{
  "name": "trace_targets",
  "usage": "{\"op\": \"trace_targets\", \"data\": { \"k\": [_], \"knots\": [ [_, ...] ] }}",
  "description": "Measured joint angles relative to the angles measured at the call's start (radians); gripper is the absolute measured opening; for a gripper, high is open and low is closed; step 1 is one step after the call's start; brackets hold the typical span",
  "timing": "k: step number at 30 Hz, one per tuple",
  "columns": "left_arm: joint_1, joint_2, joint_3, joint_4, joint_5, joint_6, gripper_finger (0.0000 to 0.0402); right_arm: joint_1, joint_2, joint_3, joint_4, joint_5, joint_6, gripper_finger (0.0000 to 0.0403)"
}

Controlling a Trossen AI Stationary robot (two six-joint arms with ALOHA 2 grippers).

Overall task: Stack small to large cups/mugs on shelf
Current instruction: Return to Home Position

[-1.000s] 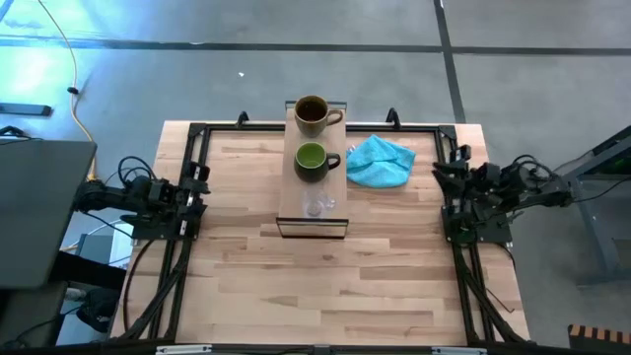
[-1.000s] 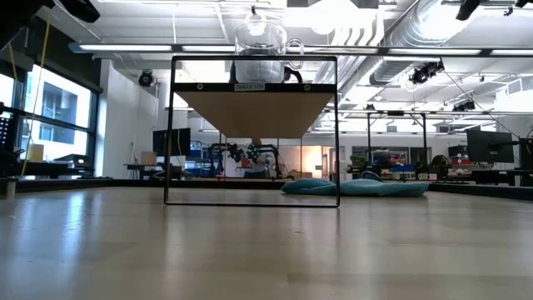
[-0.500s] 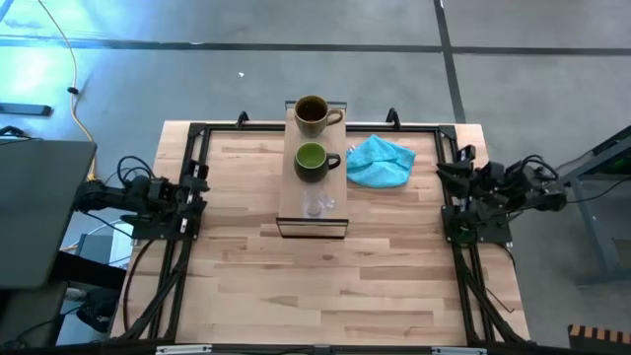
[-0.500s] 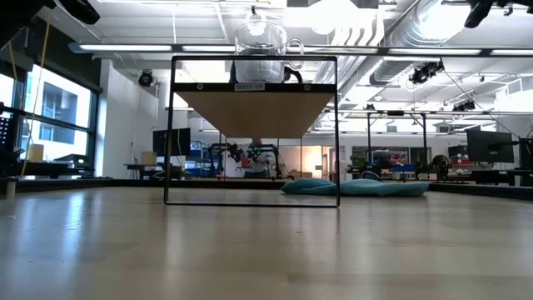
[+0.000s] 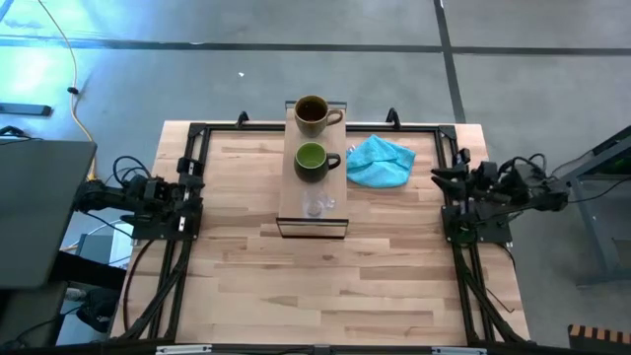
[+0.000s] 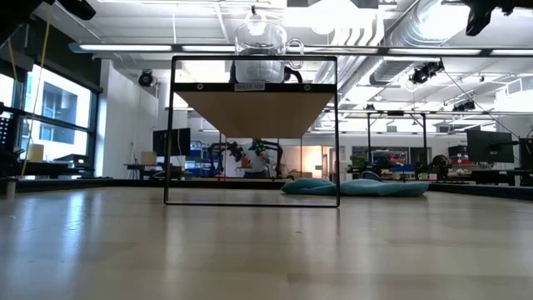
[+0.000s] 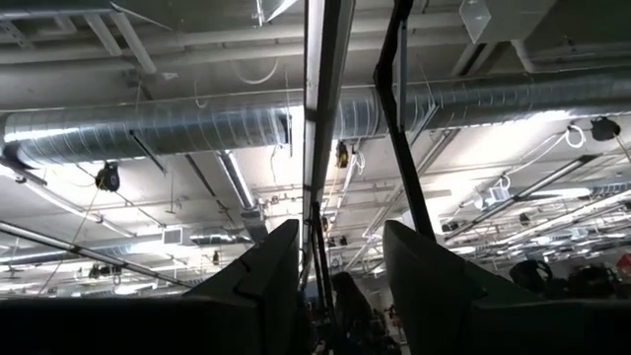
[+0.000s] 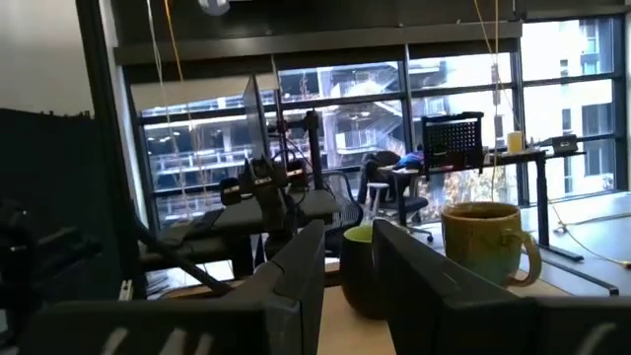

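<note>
Held up over the worktop's [image 5: 315, 286] 9 o'clock edge, my left gripper [image 7: 340, 225] has its fingers spread w/ nothing between them; its wrist cam looks up at ceiling pipes. My right gripper [image 8: 347, 225] is up over the 3 o'clock edge, fingers a bit apart, also holding nothing. Both are well apart from the shelf [image 5: 289, 202].

Shelf runs from the 12 o'clock edge toward the worktop's centre, raised on a dark frame. All 3 vessels stand upright on it in one row, none touching:
- brown-tan mug [image 5: 311, 112] at the 12 o'clock end, handle to approx. 3 o'clock
- dark green mug [image 5: 311, 158] in the middle, handle to 3 o'clock
- clear glass cup [image 5: 317, 204] toward the 6 o'clock end

Turquoise cloth [image 5: 380, 162] lies crumpled on the worktop at 3 o'clock of the green mug, just beside the shelf. From my right wrist cam the green and brown mugs show side by side past my fingers.
</note>
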Motion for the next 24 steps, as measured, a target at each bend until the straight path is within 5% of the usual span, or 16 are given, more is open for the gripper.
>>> {"op": "trace_targets", "data": {
  "k": [7, 17, 24],
  "knots": [
    [0.000, 0.000, 0.000, -0.026, -0.040, -0.005, 0.0138, -0.070, -0.001, -0.133, 0.145, -0.015, 0.041, 0.0081],
    [0.000, 0.000, 0.000, -0.054, -0.053, -0.039, 0.0138, -0.314, -0.002, -0.315, 0.367, -0.321, 0.213, 0.0081],
    [0.000, 0.000, 0.000, -0.099, -0.044, -0.084, 0.0138, -0.413, -0.002, -0.333, 0.368, -0.376, 0.230, 0.0081]
  ]
}}
